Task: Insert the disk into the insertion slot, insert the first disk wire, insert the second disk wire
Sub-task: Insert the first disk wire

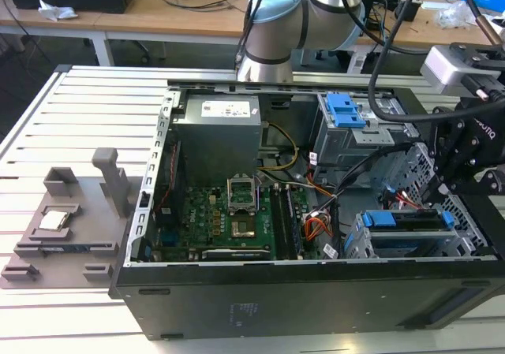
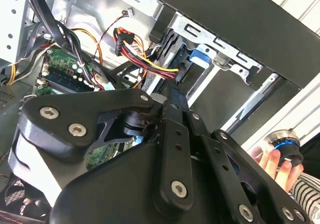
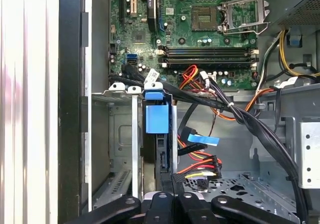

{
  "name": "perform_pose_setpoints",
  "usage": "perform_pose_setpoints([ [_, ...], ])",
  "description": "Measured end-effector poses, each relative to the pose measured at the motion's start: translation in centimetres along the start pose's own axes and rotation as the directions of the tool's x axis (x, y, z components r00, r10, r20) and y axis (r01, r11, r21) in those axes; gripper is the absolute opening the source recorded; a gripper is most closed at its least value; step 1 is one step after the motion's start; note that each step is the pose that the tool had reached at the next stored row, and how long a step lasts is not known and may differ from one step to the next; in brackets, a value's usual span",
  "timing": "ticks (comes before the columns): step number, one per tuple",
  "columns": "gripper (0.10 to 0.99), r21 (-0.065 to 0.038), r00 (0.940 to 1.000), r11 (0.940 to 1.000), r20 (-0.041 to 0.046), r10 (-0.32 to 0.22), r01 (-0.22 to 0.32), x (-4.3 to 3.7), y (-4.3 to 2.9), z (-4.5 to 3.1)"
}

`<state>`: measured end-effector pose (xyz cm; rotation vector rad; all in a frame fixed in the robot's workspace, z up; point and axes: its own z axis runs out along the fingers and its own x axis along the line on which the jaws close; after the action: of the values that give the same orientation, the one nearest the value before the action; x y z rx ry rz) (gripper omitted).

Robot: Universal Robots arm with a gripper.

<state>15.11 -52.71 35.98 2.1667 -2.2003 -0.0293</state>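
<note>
Bright blue disk carrier [image 3: 156, 118]: smooth, slightly glossy plastic. Boxy silver drive cage [image 3: 122, 129]: dull perforated sheet metal. White slatted worktop [image 1: 79, 109]: matt.

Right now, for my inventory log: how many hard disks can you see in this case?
1. The disk, in its blue carrier, sits in the insertion slot at the exterior view's right. Others may be hidden inside the taller grey bay.

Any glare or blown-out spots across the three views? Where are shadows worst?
First wrist view: the white slatted table is blown out, faintly pink; the motherboard is evenly lit. Second wrist view: the black gripper is a dark mass with little shading. Exterior view: even light, no hard shadows.
</note>
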Motion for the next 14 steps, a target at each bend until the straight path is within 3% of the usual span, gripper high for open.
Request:
perform_pose_setpoints([
  [14,0.106,0.000,1.0000,1.0000,0.0001,0.000,0.000,-0.01,0.00,-0.03],
])
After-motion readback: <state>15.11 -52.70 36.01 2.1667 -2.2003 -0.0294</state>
